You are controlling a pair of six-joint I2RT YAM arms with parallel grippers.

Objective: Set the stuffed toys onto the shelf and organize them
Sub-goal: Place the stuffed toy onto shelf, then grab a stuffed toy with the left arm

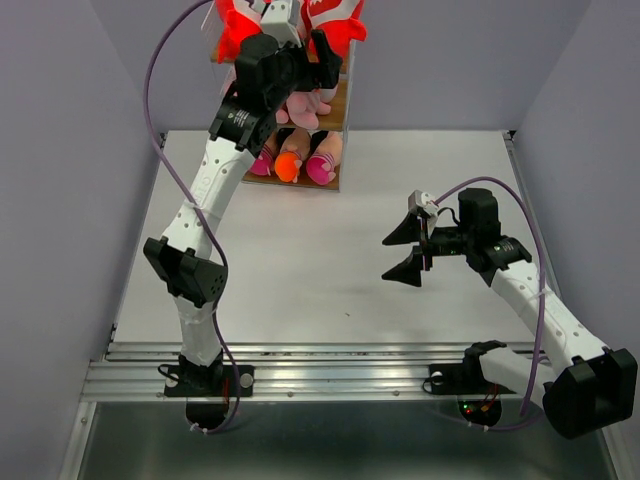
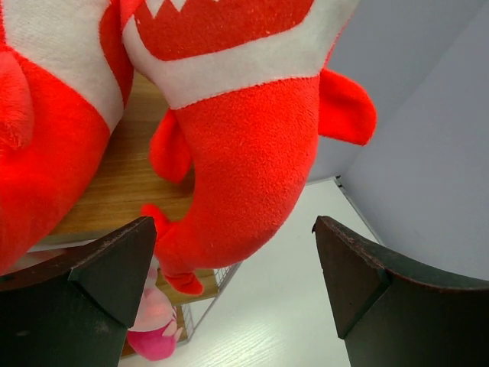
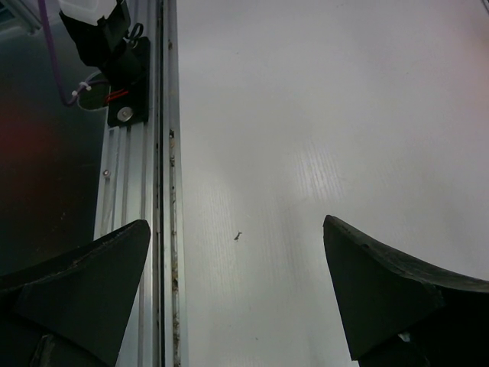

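Pale lilac walls (image 1: 60, 100) close in a white table (image 1: 330, 290), and along its near edge at 6 o'clock runs an aluminium rail (image 1: 330, 375) carrying both arm bases. In the top view you find the shelf (image 1: 341, 105) at 12 o'clock, against the far wall. Red sharks (image 1: 335, 20) fill its top board, pink animals (image 1: 300, 105) sit on the middle board partly behind your left arm, and three dolls (image 1: 290, 165) in pink and orange line the bottom board.

Your left gripper (image 1: 300, 60) is raised to the top tier at 12 o'clock. From its wrist camera both fingers (image 2: 107, 275) stand spread wide with nothing clamped. One shark (image 2: 244, 153) fills the gap just beyond them, apart from both pads, its tail hanging over the edge of the wooden board (image 2: 122, 176). A second shark (image 2: 46, 153) lies beside it towards 9 o'clock. Below, at 7 o'clock in that view, a pink toy (image 2: 153, 336) shows on a lower tier.

Your right gripper (image 1: 403, 250) hangs over bare table at 3 o'clock in the top view, well apart from the shelf, pointing towards 9 o'clock. Its fingers (image 3: 84, 275) are fully spread and hold nothing. Its camera shows only table, the rail and an arm base (image 3: 107, 46) at 11 o'clock.
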